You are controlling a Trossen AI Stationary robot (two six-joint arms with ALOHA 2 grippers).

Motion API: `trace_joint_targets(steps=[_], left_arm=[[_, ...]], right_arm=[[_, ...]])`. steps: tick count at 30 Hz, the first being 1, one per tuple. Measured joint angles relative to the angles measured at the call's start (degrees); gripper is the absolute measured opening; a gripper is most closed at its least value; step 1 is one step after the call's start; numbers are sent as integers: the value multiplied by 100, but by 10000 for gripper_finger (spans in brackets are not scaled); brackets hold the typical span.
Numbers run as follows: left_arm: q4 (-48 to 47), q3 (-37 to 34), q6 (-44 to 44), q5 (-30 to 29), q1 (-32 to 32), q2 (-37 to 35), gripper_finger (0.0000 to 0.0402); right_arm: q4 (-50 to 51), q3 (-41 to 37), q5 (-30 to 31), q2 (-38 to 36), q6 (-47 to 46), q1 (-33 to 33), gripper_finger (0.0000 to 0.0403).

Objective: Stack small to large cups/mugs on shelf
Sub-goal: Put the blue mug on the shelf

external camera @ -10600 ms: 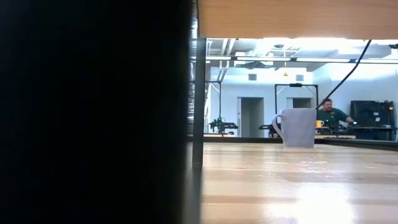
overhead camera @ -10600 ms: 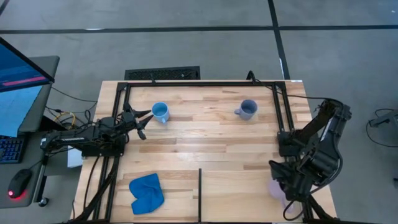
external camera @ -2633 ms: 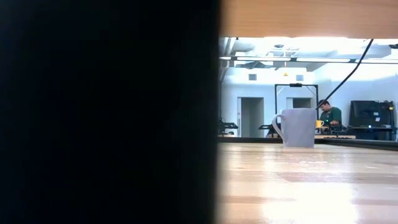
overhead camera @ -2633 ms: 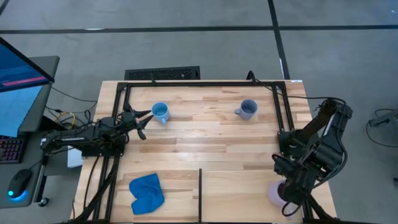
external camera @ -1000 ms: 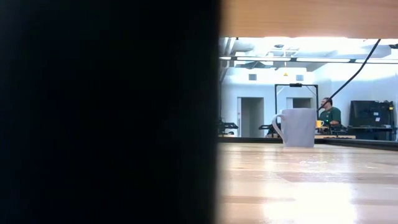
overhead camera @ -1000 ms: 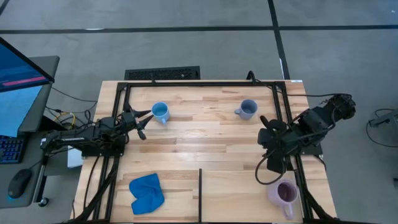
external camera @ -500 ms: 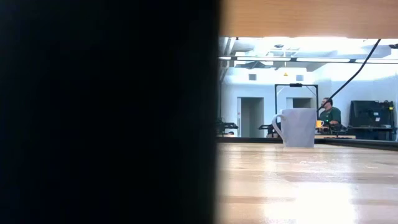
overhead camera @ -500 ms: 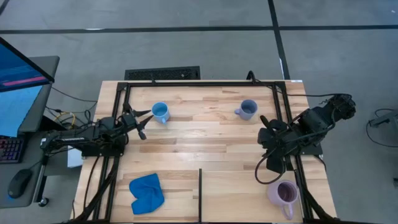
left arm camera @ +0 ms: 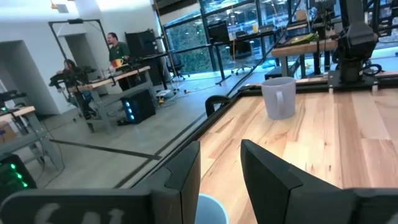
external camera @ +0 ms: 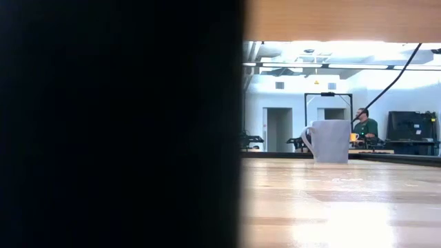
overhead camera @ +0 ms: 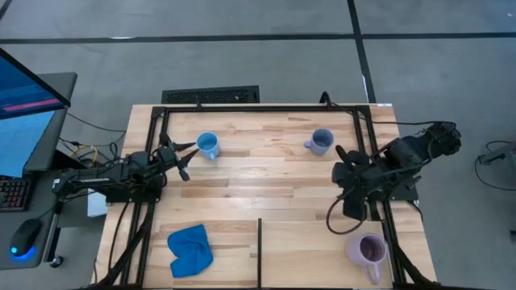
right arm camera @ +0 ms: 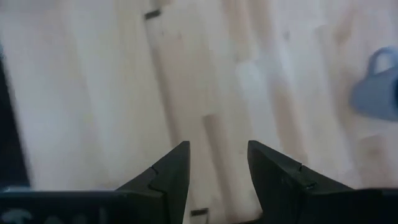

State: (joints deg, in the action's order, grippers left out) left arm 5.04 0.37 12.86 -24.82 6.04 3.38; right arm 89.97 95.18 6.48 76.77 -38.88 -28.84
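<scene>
The light sky-blue mug [overhead camera: 208, 145] stands upright on the tabletop at the far left. Its rim shows low between my left fingers in the left wrist view [left arm camera: 211, 209]. My left gripper [overhead camera: 190, 158] is open just to the left of it and touches nothing. The grey-blue mug [overhead camera: 321, 142] stands upright at the far right and also shows in the low view [external camera: 331, 141]. My right gripper [overhead camera: 342, 159] is open and empty above the table, just near-right of that mug [right arm camera: 376, 87]. The lilac mug [overhead camera: 369, 250] stands on the shelf [overhead camera: 322, 258] at the near right.
A bright blue cloth [overhead camera: 190, 250] lies at the near left. Thin black rails [overhead camera: 259, 250] frame the shelf and the table's sides. A dark shape [external camera: 117, 124] blocks the left half of the low view. A person [external camera: 365, 127] sits far back in the room.
My right gripper has moved a little toward the table's far left, nearer the grey-blue mug, and has opened wider, still empty. The mugs have not moved.
</scene>
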Motion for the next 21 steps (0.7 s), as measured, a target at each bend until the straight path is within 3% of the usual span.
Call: trace_joint_targets(steps=[3, 10, 21], left_arm=[[-1, 0, 1, 0, 0, 0, 108], [0, 0, -4, 0, 0, 0, 108], [0, -1, -4, 0, 0, 0, 108]], right_arm=[[-2, 0, 398, 0, 47, 235, 182], [-204, 0, 426, 17, 736, 880, 182], [-1977, 0, 409, 17, 739, 1215, 182]])
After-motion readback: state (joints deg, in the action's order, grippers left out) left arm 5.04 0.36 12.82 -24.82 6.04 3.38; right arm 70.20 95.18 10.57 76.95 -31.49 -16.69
